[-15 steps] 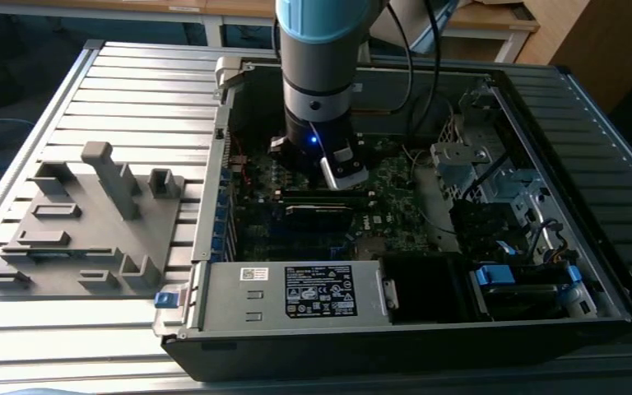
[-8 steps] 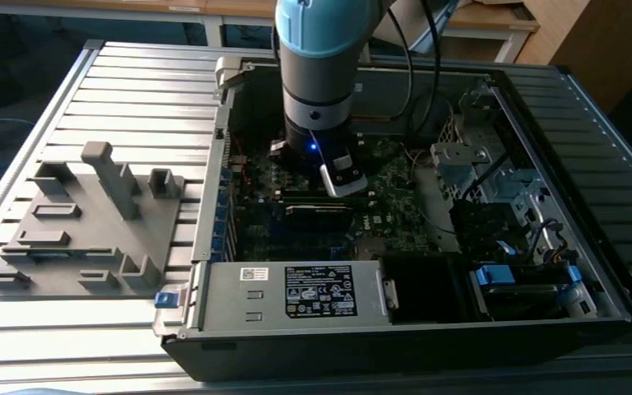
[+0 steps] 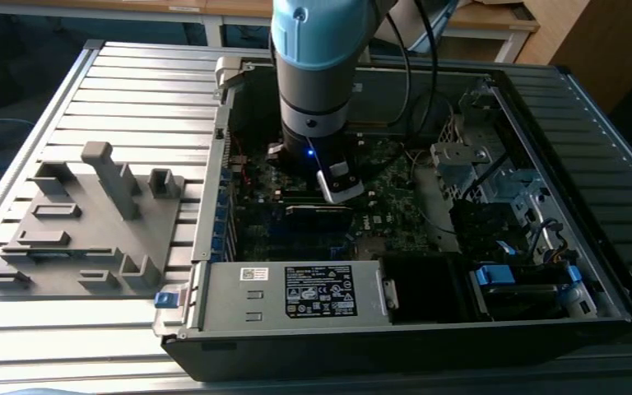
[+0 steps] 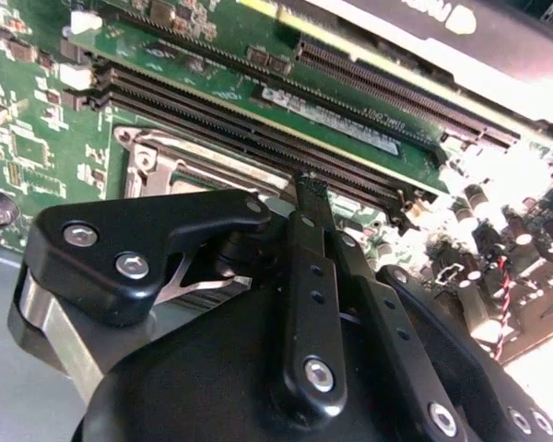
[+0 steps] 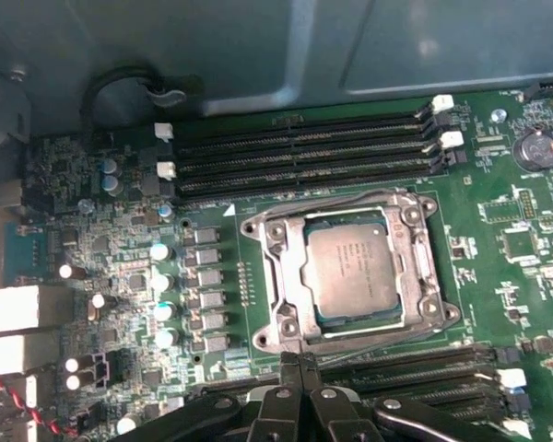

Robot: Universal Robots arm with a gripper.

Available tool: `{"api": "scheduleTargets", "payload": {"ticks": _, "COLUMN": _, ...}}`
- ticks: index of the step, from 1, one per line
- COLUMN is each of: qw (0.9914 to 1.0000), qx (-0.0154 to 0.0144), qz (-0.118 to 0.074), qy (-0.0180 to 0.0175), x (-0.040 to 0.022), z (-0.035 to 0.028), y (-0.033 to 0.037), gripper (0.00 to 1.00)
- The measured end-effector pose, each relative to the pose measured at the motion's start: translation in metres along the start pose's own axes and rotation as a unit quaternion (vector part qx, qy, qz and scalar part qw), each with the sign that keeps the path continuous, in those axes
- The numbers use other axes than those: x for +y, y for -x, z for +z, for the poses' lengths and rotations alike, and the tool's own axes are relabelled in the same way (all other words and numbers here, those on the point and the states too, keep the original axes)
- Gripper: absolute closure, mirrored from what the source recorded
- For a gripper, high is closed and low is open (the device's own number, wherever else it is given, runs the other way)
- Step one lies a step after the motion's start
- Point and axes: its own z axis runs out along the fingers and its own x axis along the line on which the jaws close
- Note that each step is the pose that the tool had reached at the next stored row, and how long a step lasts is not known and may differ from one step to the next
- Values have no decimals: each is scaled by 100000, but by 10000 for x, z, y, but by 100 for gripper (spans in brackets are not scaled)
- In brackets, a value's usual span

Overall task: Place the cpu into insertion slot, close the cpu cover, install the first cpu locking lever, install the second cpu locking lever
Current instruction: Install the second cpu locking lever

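A grey fixture plate [image 3: 85, 226] with upright blocks lies on the slatted table [image 3: 129, 82] at the left of the exterior view. Right of it an open computer case [image 3: 404, 346] holds a green motherboard [image 3: 393, 222], a labelled power supply [image 3: 294, 292] in front and blue-tabbed drive bays [image 3: 513, 280] at lower right.

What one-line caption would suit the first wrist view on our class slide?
The cpu sits in its socket under the closed cpu cover, with the claw poised at the socket's edge.
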Motion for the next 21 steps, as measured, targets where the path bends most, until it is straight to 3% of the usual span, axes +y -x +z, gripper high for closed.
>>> {"api": "scheduleTargets", "payload": {"ticks": 3, "qw": 99997, "qx": 105, "qz": 42, "qy": 767, "x": -8, "z": 13, "y": -23, "gripper": 90}}
{"api": "scheduleTargets", "payload": {"ticks": 8, "qw": 99993, "qx": 172, "qz": 66, "qy": 1195, "x": -24, "z": 48, "y": -72, "gripper": 90}}
{"api": "scheduleTargets", "payload": {"ticks": 12, "qw": 99984, "qx": 248, "qz": 92, "qy": 1783, "x": -29, "z": 61, "y": -86, "gripper": 90}}
{"api": "scheduleTargets", "payload": {"ticks": 21, "qw": 99982, "qx": 255, "qz": 108, "qy": 1855, "x": -41, "z": 98, "y": -113, "gripper": 90}}
